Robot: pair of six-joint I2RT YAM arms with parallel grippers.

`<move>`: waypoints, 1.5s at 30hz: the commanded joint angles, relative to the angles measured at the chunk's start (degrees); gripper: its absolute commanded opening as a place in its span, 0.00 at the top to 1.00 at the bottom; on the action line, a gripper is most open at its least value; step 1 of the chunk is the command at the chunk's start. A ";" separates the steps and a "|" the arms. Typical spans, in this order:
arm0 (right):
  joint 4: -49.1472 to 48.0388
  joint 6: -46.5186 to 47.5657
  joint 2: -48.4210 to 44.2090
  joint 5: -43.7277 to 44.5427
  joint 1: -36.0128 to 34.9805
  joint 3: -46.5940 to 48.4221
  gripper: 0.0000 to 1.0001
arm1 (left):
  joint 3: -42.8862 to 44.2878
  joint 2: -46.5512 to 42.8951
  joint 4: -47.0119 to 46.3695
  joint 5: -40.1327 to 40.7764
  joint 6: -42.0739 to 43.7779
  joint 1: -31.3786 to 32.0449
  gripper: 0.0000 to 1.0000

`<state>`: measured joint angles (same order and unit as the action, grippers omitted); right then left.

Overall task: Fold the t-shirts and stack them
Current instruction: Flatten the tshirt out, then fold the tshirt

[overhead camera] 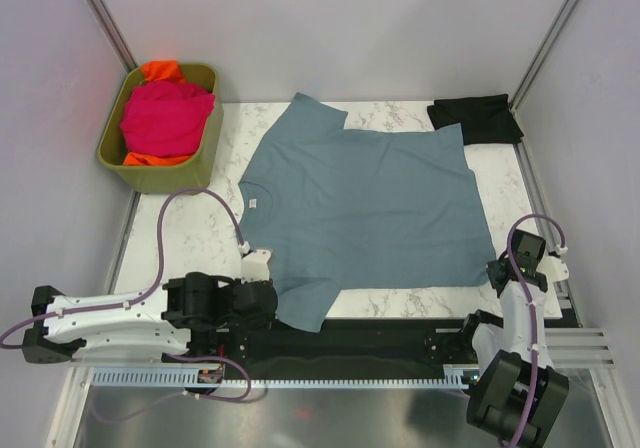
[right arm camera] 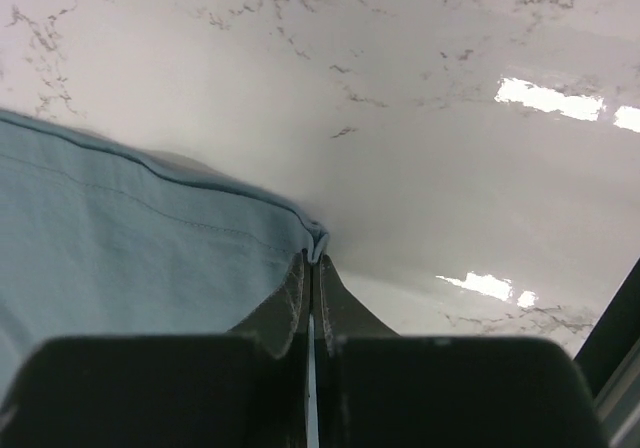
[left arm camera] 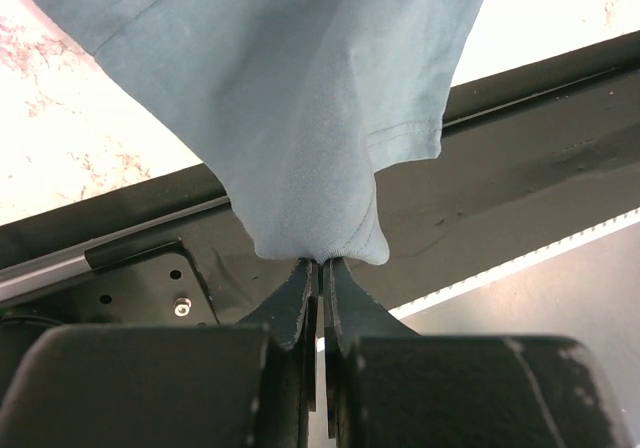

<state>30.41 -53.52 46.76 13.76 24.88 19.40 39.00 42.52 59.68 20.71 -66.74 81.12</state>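
Observation:
A slate blue-grey t-shirt (overhead camera: 365, 203) lies spread flat on the marble table, collar to the left. My left gripper (overhead camera: 268, 303) is shut on its near sleeve, which hangs over the table's front edge; the pinched cloth (left arm camera: 320, 243) shows in the left wrist view. My right gripper (overhead camera: 497, 271) is shut on the shirt's near hem corner (right arm camera: 318, 240). A folded black t-shirt (overhead camera: 476, 118) lies at the far right. A magenta-pink t-shirt (overhead camera: 165, 118) lies on an orange t-shirt (overhead camera: 160, 69) in the bin.
An olive-green plastic bin (overhead camera: 200, 163) stands at the far left, on the table's corner. A black rail (overhead camera: 380, 338) runs along the table's near edge between the arm bases. Bare marble (overhead camera: 190, 228) lies left of the shirt.

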 commanded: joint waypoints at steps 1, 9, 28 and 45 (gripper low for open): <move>0.08 1.48 -2.37 -1.37 0.16 1.51 1.00 | 2.30 0.19 1.04 0.73 1.26 -0.61 0.98; 4.21 6.58 -1.76 -5.40 0.16 10.39 1.00 | 11.26 4.14 4.57 2.49 6.17 -3.86 0.98; -4.83 11.59 11.24 -16.83 0.08 18.48 1.00 | 30.51 20.67 -1.67 -1.63 35.62 -32.51 0.98; -11.60 11.15 29.61 -16.05 -6.25 28.06 1.00 | 41.50 36.66 -7.65 -7.09 48.02 -49.38 0.98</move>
<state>21.67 -42.39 74.89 -3.42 19.22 44.31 77.12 77.69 54.63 14.79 -22.85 33.69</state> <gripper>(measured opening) 0.011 0.033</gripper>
